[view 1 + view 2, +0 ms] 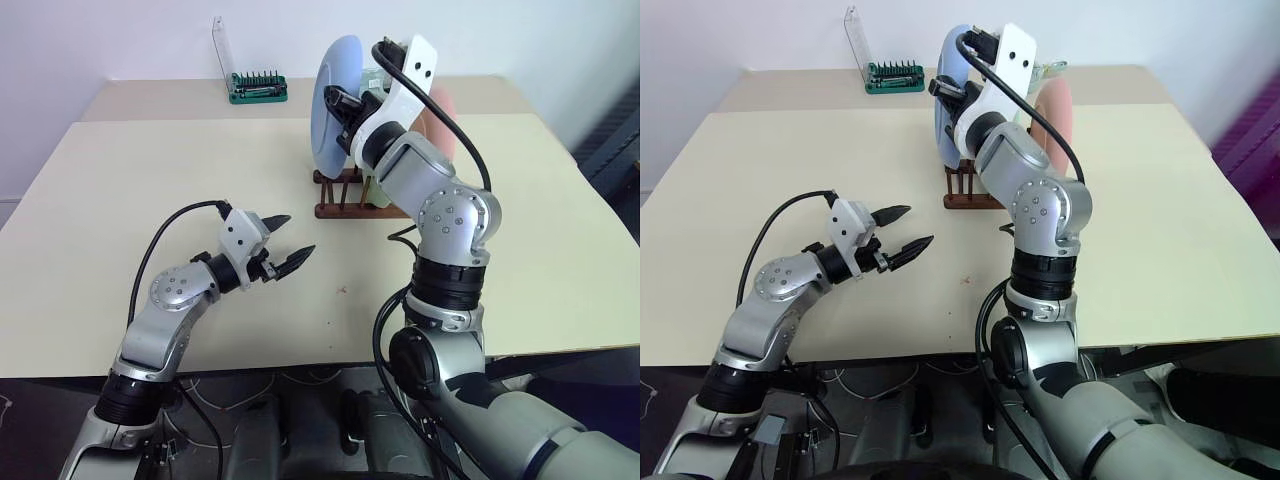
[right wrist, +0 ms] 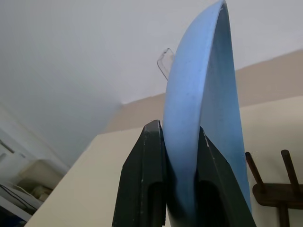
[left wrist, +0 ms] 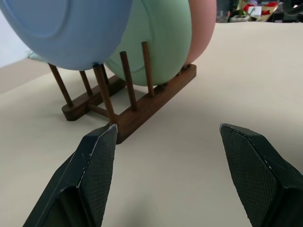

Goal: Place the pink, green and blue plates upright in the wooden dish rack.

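Blue plate (image 1: 335, 105) — light, stiff, smooth plastic, likely best pinched at the rim — stood upright over the wooden rack (image 3: 137, 106) beside green plate (image 3: 161, 42) and pink plate (image 3: 203, 26), right gripper (image 2: 182, 156) clamped on its edge, left gripper (image 1: 288, 240) open and empty nearby.

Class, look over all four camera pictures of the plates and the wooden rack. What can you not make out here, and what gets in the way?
- Pink plate: eye views, mostly hidden behind the right arm.
- Green plate: left wrist view, top cut off by the edge.
- Blue plate: whether its bottom edge sits between the rack pegs; hidden by the right gripper.
- Tool bits in the green tray: too small.
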